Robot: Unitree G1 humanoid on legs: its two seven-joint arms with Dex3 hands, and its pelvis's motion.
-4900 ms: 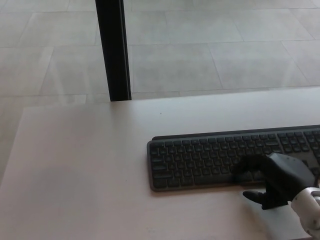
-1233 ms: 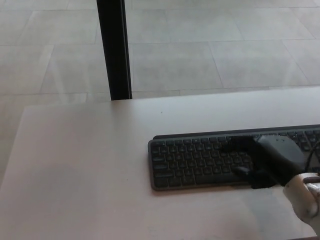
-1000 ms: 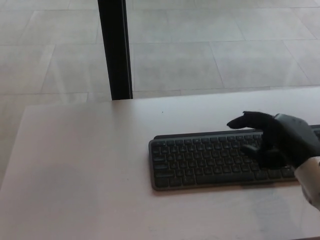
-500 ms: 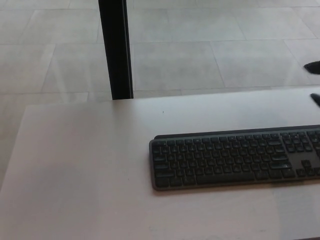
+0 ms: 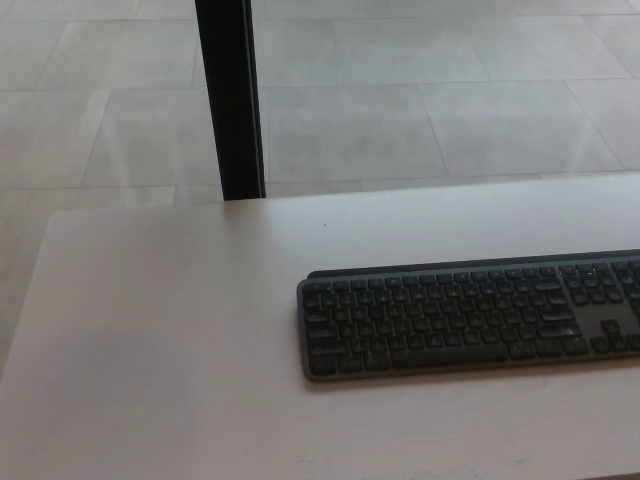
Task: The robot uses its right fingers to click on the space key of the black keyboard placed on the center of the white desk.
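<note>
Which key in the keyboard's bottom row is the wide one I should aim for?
The space bar on the black keyboard: the one long key in the row nearest the robot, flanked by short keys. Neither hand is in view.

The black keyboard (image 5: 470,315) lies flat on the white desk (image 5: 160,340).

- An office-like room: a white desk (image 5: 150,330) bearing a black keyboard (image 5: 470,315).
- Grey tiled floor (image 5: 420,90) and a black post (image 5: 228,100) behind.
</note>
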